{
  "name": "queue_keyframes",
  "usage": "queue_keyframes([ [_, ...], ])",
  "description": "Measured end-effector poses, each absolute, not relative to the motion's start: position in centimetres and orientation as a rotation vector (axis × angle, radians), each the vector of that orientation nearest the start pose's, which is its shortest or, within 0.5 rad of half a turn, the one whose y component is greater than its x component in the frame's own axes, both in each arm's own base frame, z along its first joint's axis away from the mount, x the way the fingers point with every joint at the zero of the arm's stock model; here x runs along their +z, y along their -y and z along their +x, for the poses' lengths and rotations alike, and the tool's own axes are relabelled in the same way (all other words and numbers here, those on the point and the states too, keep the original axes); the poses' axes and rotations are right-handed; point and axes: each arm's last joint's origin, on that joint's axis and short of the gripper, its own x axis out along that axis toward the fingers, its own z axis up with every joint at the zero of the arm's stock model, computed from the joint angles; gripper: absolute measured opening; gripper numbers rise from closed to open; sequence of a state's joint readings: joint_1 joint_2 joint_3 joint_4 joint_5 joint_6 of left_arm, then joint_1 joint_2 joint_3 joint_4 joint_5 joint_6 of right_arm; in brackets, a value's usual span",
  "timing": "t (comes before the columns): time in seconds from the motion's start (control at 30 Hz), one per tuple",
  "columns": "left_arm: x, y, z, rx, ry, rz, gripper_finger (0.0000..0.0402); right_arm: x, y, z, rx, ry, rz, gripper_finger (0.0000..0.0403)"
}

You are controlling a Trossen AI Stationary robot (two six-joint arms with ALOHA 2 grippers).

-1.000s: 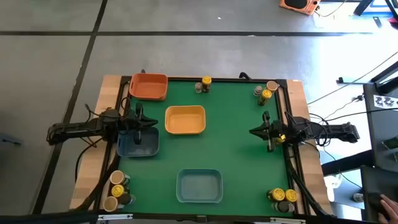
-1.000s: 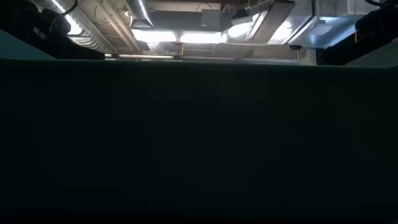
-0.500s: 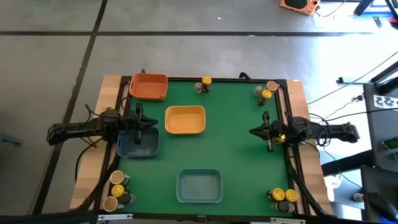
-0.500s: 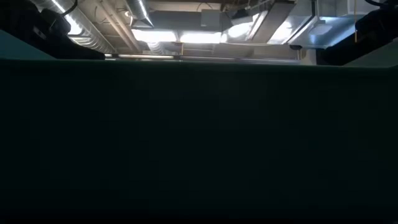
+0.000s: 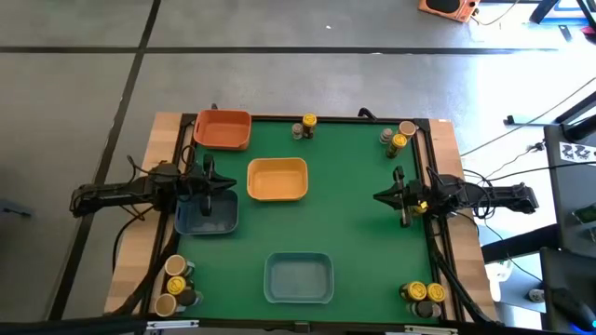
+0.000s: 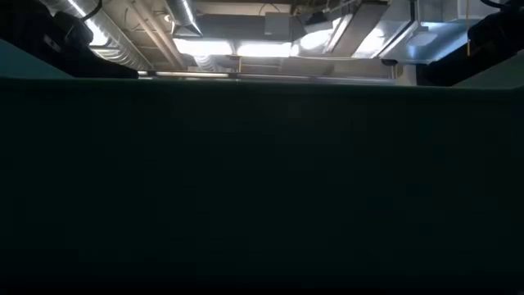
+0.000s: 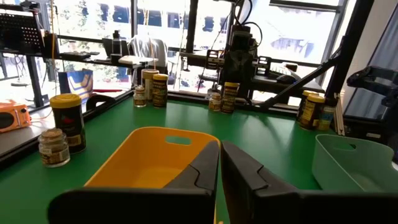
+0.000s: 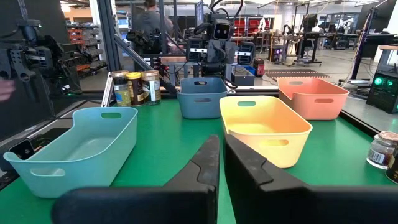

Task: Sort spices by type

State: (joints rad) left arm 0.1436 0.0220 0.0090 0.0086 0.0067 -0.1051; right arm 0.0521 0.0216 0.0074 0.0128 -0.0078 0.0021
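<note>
Spice jars (image 5: 304, 127) stand in small clusters around the green counter (image 5: 363, 242): at 12 o'clock, 1 o'clock (image 5: 398, 140), 5 o'clock (image 5: 424, 296) and 7 o'clock (image 5: 175, 284), none inside a tray. Left end effector (image 5: 229, 184) hangs closed and empty at 9 o'clock over the dark blue tray (image 5: 207, 220), beside the yellow tray (image 5: 277, 179). Right end effector (image 5: 376, 196) sits closed and empty at 3 o'clock.

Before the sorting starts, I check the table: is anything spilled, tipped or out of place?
Nothing stands out. The jars stand upright in groups near the table's corners and far edge, and the four trays are empty. Both grippers, left and right, are shut and hold nothing.
</note>
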Motion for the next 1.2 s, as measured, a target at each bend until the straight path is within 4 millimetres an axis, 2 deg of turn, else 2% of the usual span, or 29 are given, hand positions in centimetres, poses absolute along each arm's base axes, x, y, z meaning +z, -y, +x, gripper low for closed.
queue_keyframes([
  [0.3,16.7,-1.4,9.7,0.152,0.014,-0.082,0.0015,16.7,-0.5,9.8,0.059,0.010,-0.002,0.0023],
  [0.53,18.6,-1.4,9.5,0.154,0.208,-0.066,0.0015,18.6,-0.3,9.6,-0.007,0.166,0.024,0.0023],
  [0.77,20.0,-1.4,9.1,0.175,0.357,-0.009,0.0015,21.7,0.4,9.0,-0.246,0.219,-0.017,0.0023],
  [0.87,20.1,-1.4,9.1,0.187,0.371,0.036,0.0015,22.8,0.6,9.1,-0.342,0.162,-0.039,0.0023],
  [1.2,20.1,-1.6,9.1,0.251,0.354,0.100,0.0015,26.5,1.7,10.5,-0.821,-0.154,-0.100,0.0023],
])
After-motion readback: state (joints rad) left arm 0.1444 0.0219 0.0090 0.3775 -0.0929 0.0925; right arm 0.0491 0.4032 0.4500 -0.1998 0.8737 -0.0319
